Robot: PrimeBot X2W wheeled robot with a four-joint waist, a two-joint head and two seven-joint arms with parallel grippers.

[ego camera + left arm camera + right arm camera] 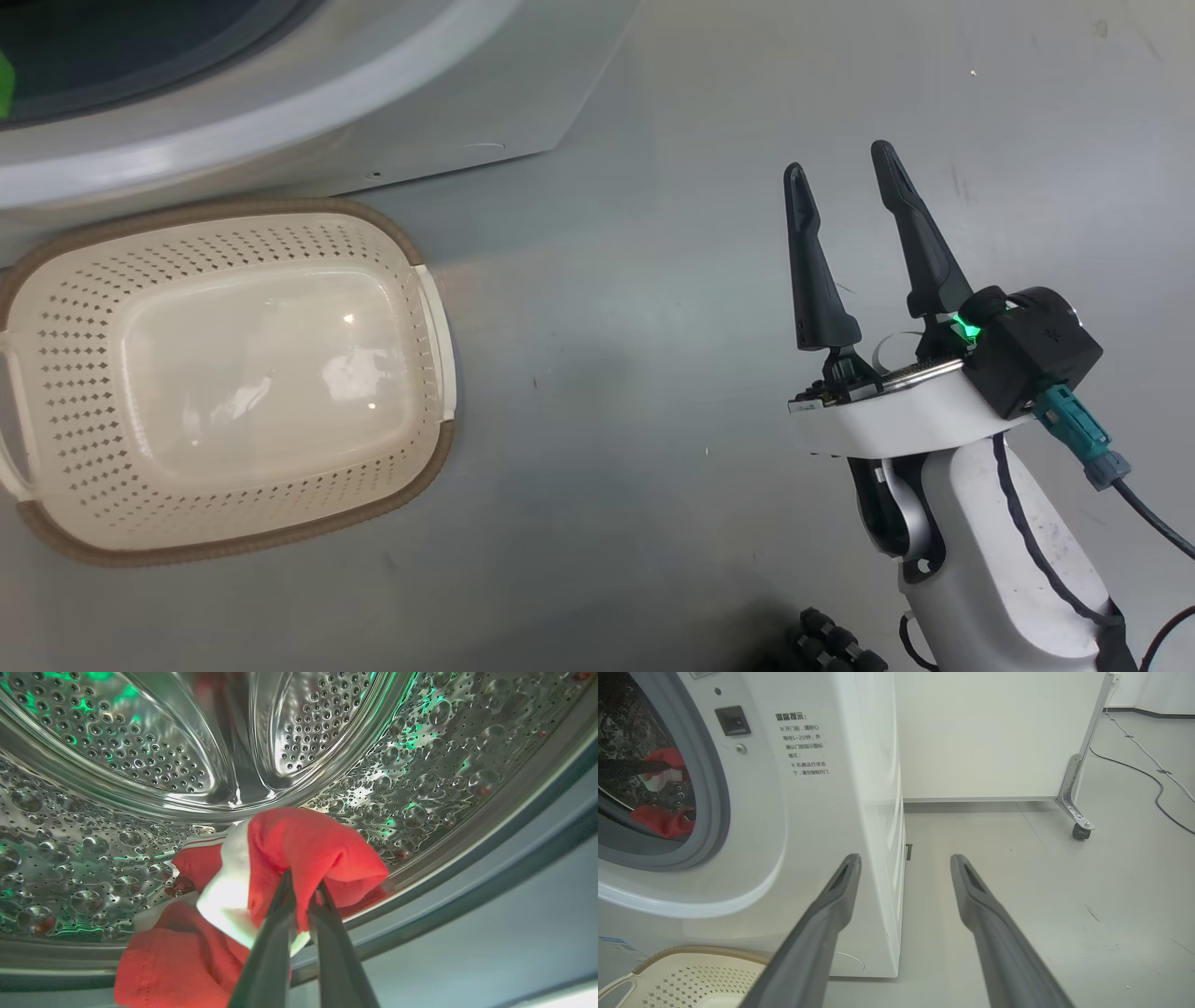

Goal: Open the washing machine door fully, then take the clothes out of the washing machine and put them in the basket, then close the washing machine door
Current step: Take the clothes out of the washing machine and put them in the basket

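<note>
The red jersey with white trim (299, 844) lies bunched low in the perforated steel drum (117, 756), close to the grey rubber gasket (714, 812) at the mouth of the big white front-loading washing machine (822, 812). My left gripper (304, 879) has its two dark fingers pinched together on a raised fold, right where the red cloth meets a white band. I can't tell whether that white is trim or a separate piece.

I judge the fabric light, soft and limp. It should drape and trail as I lift, and a loose tail could drag over the gasket lip. A thick bunched fold like this one is a better hold than a thin edge, which might slip out.

The cream perforated plastic basket with a brown woven-look rim (425, 308) sits on the grey floor (653, 280) just in front of the machine, nothing in it yet. My right gripper (838, 159) hangs well to the side over bare floor, fingers spread wide, holding nothing.
</note>
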